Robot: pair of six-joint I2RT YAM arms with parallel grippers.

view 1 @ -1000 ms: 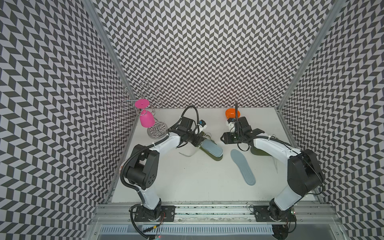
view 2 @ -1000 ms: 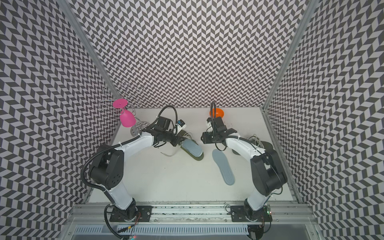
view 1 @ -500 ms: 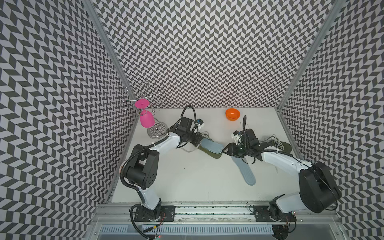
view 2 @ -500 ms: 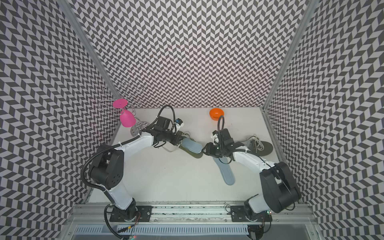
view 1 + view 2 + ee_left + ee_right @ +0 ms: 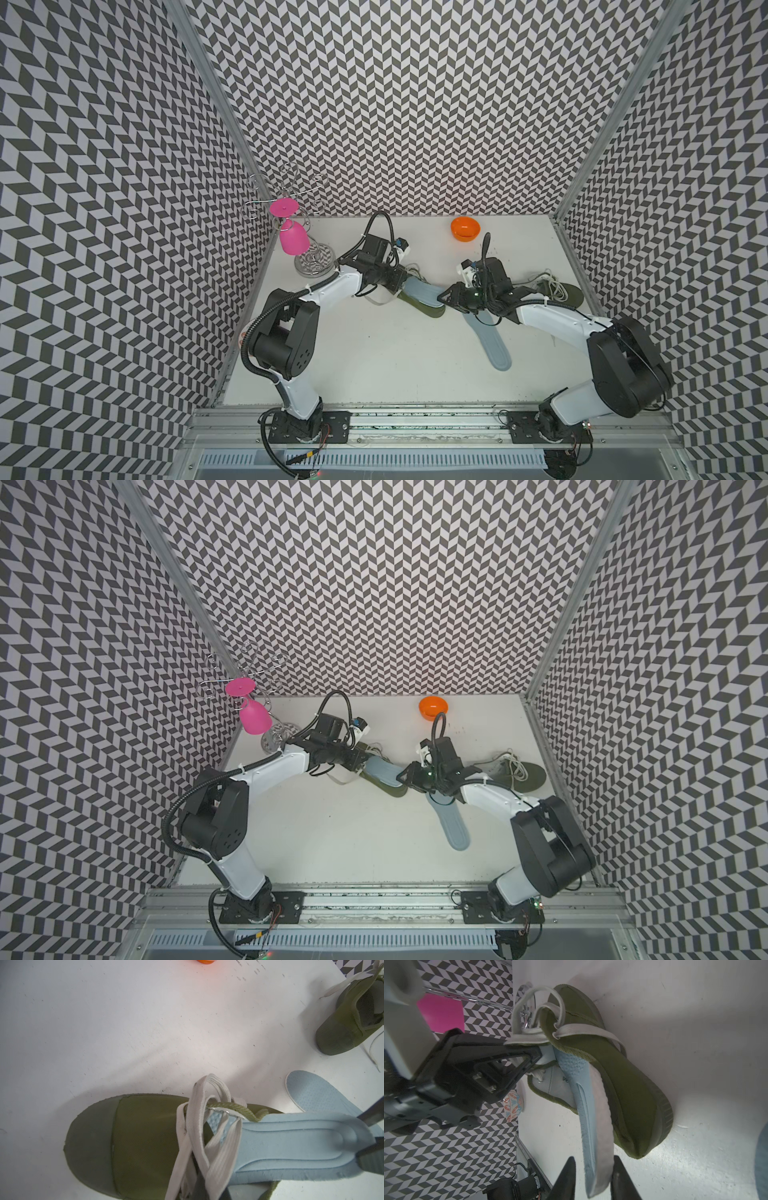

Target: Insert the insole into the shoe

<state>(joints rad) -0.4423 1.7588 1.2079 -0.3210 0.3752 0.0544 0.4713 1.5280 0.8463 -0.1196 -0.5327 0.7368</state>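
Observation:
An olive shoe (image 5: 430,309) with white laces lies mid-table, seen in both top views. A light blue insole (image 5: 591,1115) is part way in it, toe under the laces, heel end sticking out. My left gripper (image 5: 537,1051) is shut on the shoe's laces (image 5: 199,1126) at the tongue. My right gripper (image 5: 593,1159) straddles the insole's heel end. One finger touches the insole and a small gap shows at the other. In the top views the right gripper (image 5: 444,296) sits at the shoe's heel, opposite the left gripper (image 5: 399,278).
A second blue insole (image 5: 492,340) lies flat under my right arm. A second olive shoe (image 5: 569,293) rests by the right wall. An orange bowl (image 5: 465,228) stands at the back. A pink glass (image 5: 293,241) hangs on a wire rack (image 5: 314,259) at the back left.
My right arm swung forward from near the orange bowl to the shoe's heel, and its jaws narrowed round the insole's end. The left gripper kept its hold on the laces.

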